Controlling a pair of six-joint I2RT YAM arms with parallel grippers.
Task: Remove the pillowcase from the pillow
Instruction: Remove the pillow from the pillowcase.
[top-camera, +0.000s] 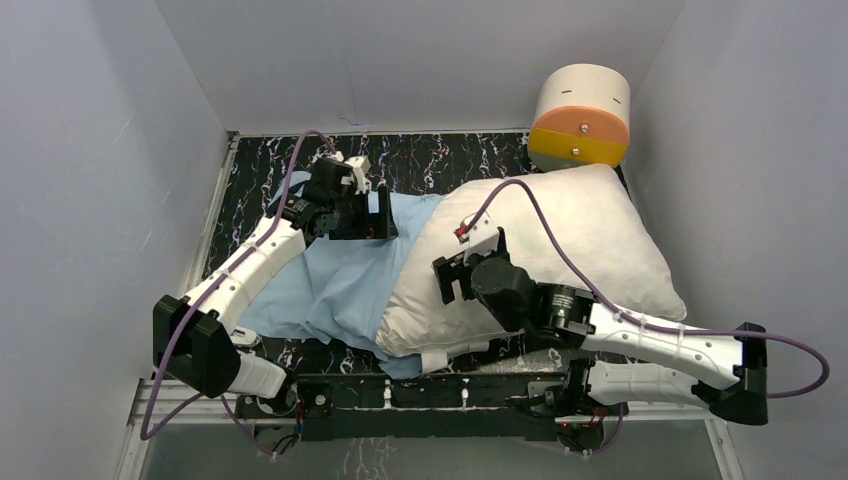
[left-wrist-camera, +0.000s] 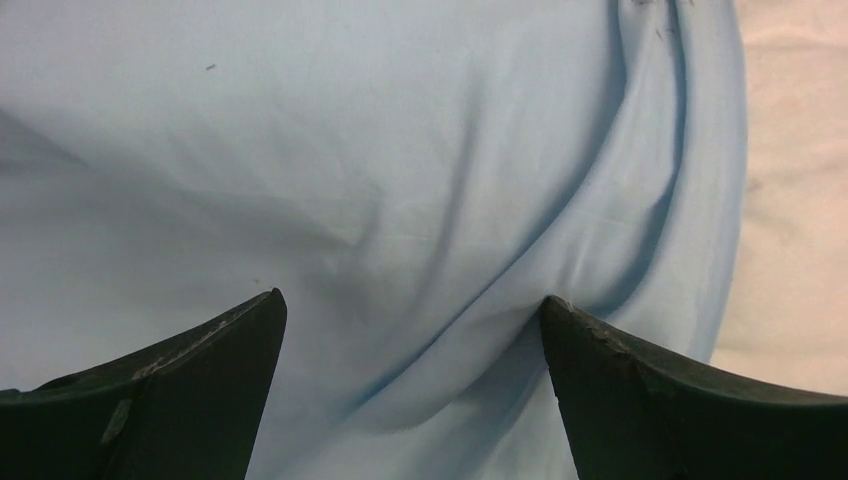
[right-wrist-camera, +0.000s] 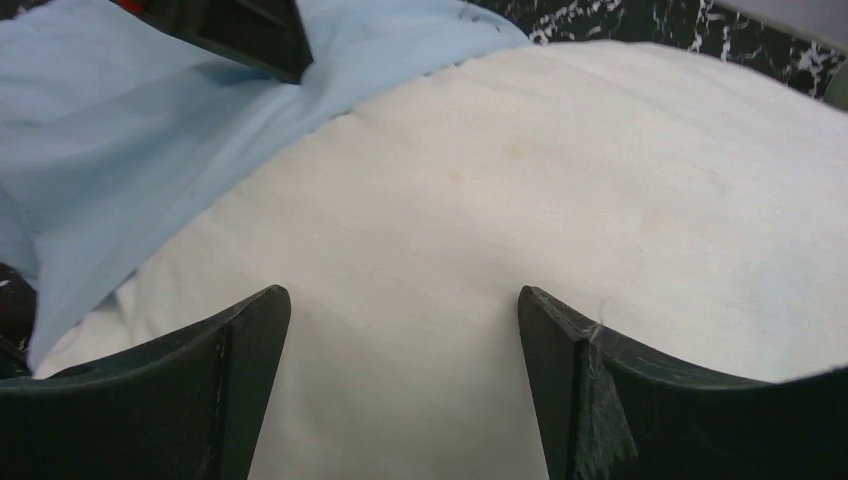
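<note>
**A:** Where is everything, and what worries you?

**B:** The pillowcase (top-camera: 330, 280) lies spread out, blue face up, on the left half of the worktop (top-camera: 420, 160). The pillow (top-camera: 570, 240) sits to its right, bare white on top, with its left edge overlapping the cloth. A bit of blue shows under the pillow's near corner. I judge the case is trapped beneath it, perhaps with a corner of the pillow inside, but I cannot tell which.

**A:** And your hands?

**B:** My left hand (left-wrist-camera: 412, 298) hangs just above the blue cloth with its fingers spread, holding nothing. My right hand (right-wrist-camera: 402, 290) is over the pillow near its left end, fingers likewise apart and gripping nothing.

**A:** So what could go wrong?

**B:** If I close the left hand on that soft fold (left-wrist-camera: 600, 220), I may pinch only one layer, and thin cloth can slide out once I pull. Worse, nothing pins the pillow. If I pull left, its weight on the trapped edge could drag it along with the case instead of letting the case go. And if I shove too hard with the right hand, the plump pillow could shift toward the drum (top-camera: 580, 115) just beside its far edge and knock it.

**A:** Count it up for me.

**B:** One pillowcase, one pillow, one drum, and my two hands, both empty.
</note>
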